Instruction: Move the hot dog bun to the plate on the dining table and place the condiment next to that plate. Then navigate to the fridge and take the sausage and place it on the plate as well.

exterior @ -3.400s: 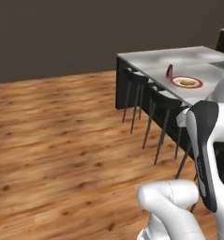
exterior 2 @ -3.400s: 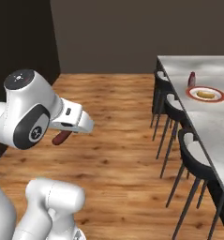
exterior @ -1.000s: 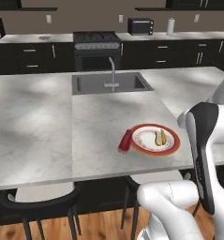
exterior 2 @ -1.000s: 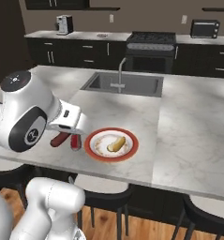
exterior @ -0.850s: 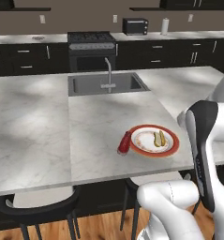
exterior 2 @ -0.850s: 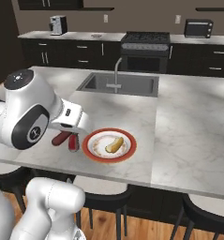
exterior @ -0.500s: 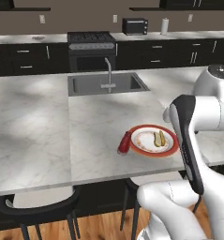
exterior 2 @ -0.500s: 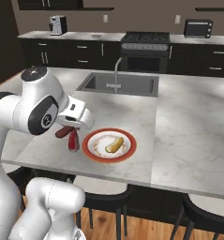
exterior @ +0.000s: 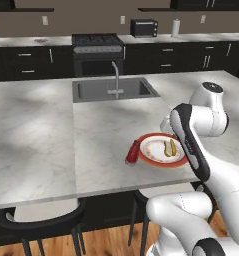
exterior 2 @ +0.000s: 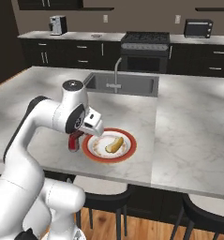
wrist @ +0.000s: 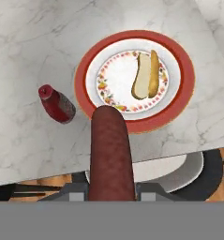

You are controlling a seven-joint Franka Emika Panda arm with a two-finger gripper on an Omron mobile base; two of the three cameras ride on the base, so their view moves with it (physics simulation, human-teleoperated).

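black range (exterior: 98, 47) on back counter — toaster oven (exterior: 144, 28), paper towel roll (exterior: 175, 27) beside it.

— What does the arm (exterior 2: 43, 122) look like?

— It is glossy white, made of thick rounded segments. The joints between them are dark bands.

— Any other details?

— One joint has a flat round cap (exterior 2: 74, 85) with a grey rim on top. The hand block (exterior 2: 92, 124) is white and boxy, with a dark face.

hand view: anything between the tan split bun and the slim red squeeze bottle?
Only plate: the tan split bun lies on the red-rimmed white plate, and its patterned face and rim fill the stretch to the slim red squeeze bottle standing beside it on white marble.
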